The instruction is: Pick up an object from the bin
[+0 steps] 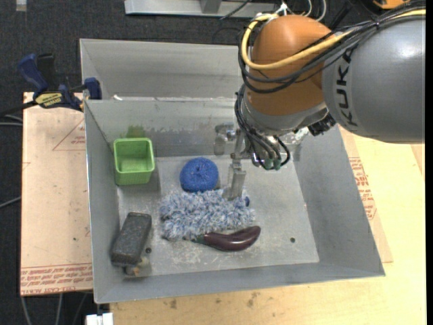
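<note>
Arm enters from the right, its grey link bent over the bin [308,208], wrist under a smooth orange cover looped with yellow and black cables. End effector [236,183] points straight down into the bin's middle. Whether it is spread or pressed together: cannot tell from this angle.

Its metal tip sits at the upper right edge of a shaggy blue-and-white cloth [203,215], tufted like a mop head, lying flat mid-floor. Contact unclear.

Count, one of each:
- blue ball [199,175], round, rough-knit surface, just left of the tip and touching the cloth's top edge
- purple aubergine [233,239], glossy, curved, against the cloth's lower edge
- green cup [133,160], square, plastic, open side up, far left
- grey block [132,237], oblong, dull, near left corner
</note>
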Robot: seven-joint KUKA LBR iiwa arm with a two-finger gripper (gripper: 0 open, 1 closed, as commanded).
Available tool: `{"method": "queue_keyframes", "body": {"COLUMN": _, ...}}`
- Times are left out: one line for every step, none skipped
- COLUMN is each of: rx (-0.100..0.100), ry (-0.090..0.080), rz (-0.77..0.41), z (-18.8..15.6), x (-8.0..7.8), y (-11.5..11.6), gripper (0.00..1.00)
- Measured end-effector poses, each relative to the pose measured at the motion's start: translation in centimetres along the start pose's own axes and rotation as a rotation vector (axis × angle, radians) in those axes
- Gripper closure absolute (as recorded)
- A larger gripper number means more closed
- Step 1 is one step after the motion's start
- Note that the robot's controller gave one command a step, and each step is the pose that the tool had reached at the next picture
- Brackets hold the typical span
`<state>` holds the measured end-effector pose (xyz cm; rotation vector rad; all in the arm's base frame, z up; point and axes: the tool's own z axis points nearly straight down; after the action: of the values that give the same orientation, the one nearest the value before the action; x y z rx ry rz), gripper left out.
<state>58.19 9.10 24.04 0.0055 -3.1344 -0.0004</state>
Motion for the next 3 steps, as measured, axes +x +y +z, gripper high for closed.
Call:
{"method": "queue_keyframes", "body": {"rx": -0.001, "ry": -0.008, "rz": 0.002, "z": -0.5, "x": -0.1, "y": 0.0, "gripper": 0.00}}
{"method": "queue_keyframes", "body": {"rx": -0.001, "ry": -0.015, "rz": -0.049, "z": 2.9, "x": -0.1, "y": 1.1, "gripper": 0.00}}
{"method": "queue_keyframes", "body": {"rx": 0.000, "ry": -0.007, "rz": -0.105, "z": 6.6, "x": 1.2, "y": 2.3, "gripper": 0.00}}
